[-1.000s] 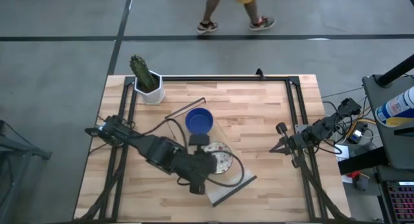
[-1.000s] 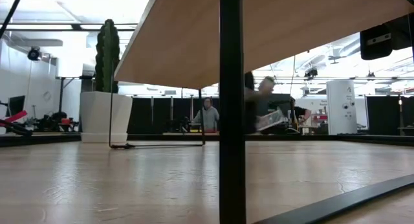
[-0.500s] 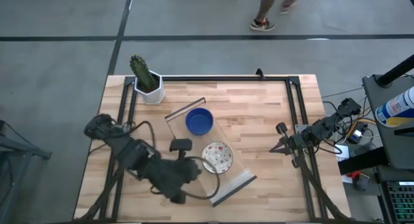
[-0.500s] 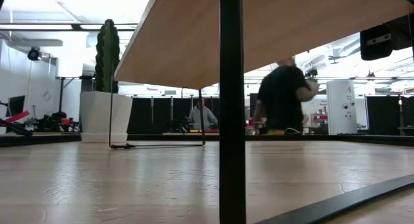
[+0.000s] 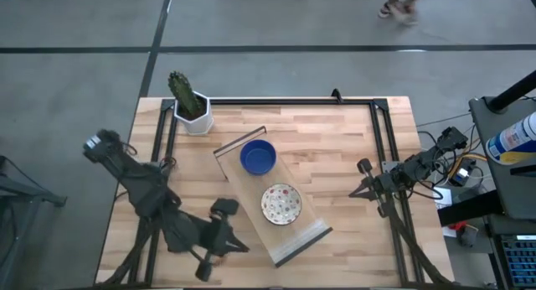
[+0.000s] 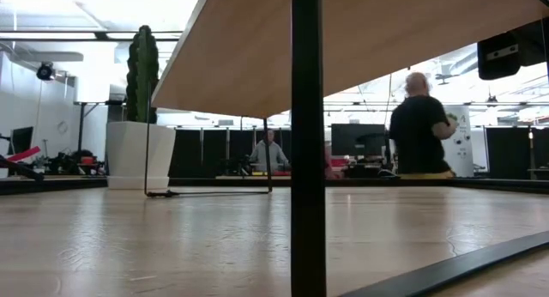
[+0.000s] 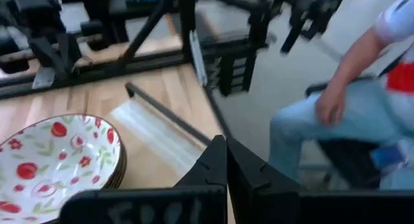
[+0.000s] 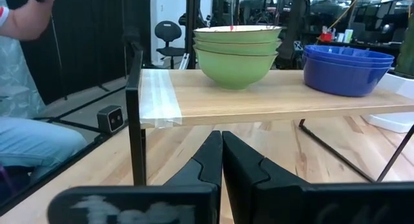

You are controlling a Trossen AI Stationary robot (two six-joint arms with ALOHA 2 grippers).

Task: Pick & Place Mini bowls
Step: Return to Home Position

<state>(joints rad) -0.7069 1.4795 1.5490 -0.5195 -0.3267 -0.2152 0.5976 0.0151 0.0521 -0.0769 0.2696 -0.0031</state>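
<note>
The mini bowls stand in two stacks on a raised wooden shelf: cobalt blue ones (image 5: 258, 157) and white floral ones (image 5: 281, 204), whose top bowl shows red flowers (image 7: 52, 156). The right wrist view shows both stacks from the side, the floral stack (image 8: 237, 52) with green outer walls and the blue stack (image 8: 349, 68). My left gripper (image 5: 241, 246) (image 7: 226, 160) is shut and empty, beside the shelf toward the table's near left. My right gripper (image 5: 355, 190) (image 8: 222, 140) is shut and empty, near the table's right edge.
The shelf (image 5: 295, 230) stands on thin black legs; its underside (image 6: 343, 48) and one leg (image 6: 307, 142) fill the low view. A cactus in a white pot (image 5: 191, 106) sits at the far left corner. A black frame (image 5: 378, 147) rims the table. People are beyond it.
My left gripper has drawn back from above the floral stack toward the table's near left corner. Both bowl stacks have stayed in place. A person has walked past the table's far side toward the right.
</note>
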